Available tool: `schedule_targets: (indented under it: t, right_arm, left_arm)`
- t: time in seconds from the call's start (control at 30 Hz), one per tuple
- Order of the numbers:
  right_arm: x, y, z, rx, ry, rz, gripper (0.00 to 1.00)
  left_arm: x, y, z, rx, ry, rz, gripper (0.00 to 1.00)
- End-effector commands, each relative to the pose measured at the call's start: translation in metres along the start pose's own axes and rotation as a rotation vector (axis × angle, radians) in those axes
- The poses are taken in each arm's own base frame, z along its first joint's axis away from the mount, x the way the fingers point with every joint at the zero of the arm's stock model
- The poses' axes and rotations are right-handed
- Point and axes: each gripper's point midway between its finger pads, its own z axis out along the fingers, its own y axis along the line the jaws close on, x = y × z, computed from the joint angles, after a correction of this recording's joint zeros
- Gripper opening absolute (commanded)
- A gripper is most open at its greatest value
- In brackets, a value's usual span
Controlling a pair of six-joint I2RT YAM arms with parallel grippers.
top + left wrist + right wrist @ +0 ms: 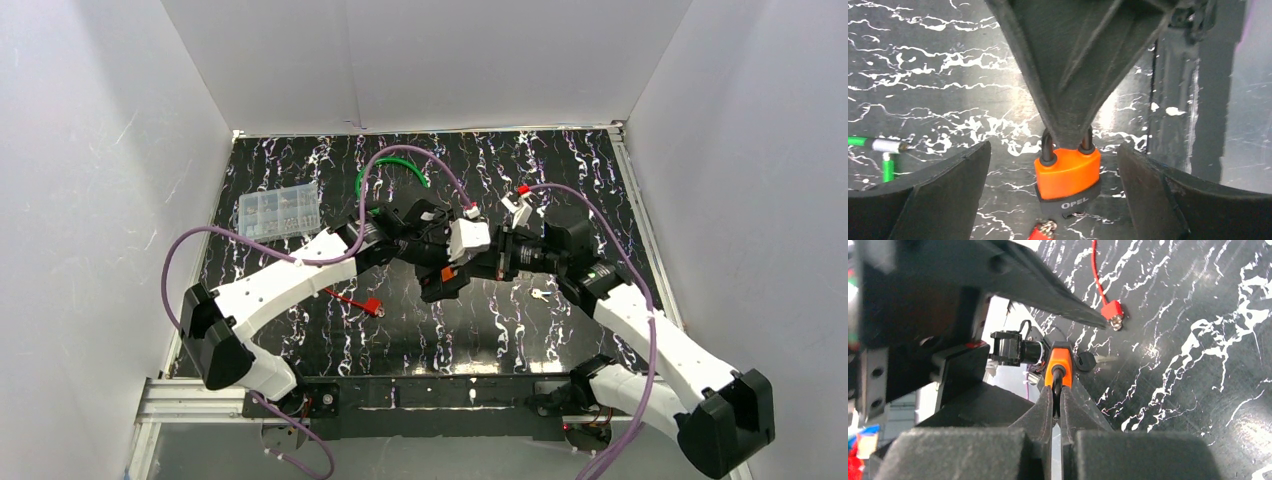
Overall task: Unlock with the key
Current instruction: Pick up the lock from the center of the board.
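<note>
An orange padlock (1068, 172) with a black base hangs above the black marbled table (948, 75). My right gripper (1056, 390) is shut on its black shackle (1058, 375), and its dark fingers reach down from above in the left wrist view. My left gripper (1053, 150) is open, with one finger wide on each side of the padlock and neither touching it. A black-headed key (1087, 361) shows just beside the padlock body, blade pointing away from it. In the top view a small silver key (540, 294) lies on the table under the right arm.
A red cable ending in a red tag (372, 307) lies near the left arm. A clear compartment box (279, 213) stands at the back left. A green cable (390, 160) loops at the back. White walls enclose the table.
</note>
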Motion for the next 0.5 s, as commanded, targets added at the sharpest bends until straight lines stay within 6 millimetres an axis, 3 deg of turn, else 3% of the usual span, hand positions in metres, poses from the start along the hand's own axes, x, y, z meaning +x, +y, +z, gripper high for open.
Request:
schedule_targets:
  t: [0.0, 0.23, 0.33, 0.47]
  right_arm:
    - [-0.01, 0.051, -0.022, -0.135, -0.033, -0.212, 0.01]
    - [0.005, 0.07, -0.042, -0.196, 0.026, -0.344, 0.01]
    - [0.004, 0.078, -0.049, -0.205, 0.025, -0.412, 0.01]
    - [-0.005, 0.096, -0.055, -0.232, 0.015, -0.471, 0.01]
  left_arm:
    - [-0.033, -0.017, -0.029, 0.07, -0.154, -0.051, 0.98]
    - [-0.055, -0.019, -0.069, 0.312, -0.328, -0.301, 0.98]
    - [-0.067, -0.041, -0.084, 0.549, -0.357, -0.37, 0.98]
    - [-0.071, -0.059, -0.088, 0.69, -0.357, -0.409, 0.98]
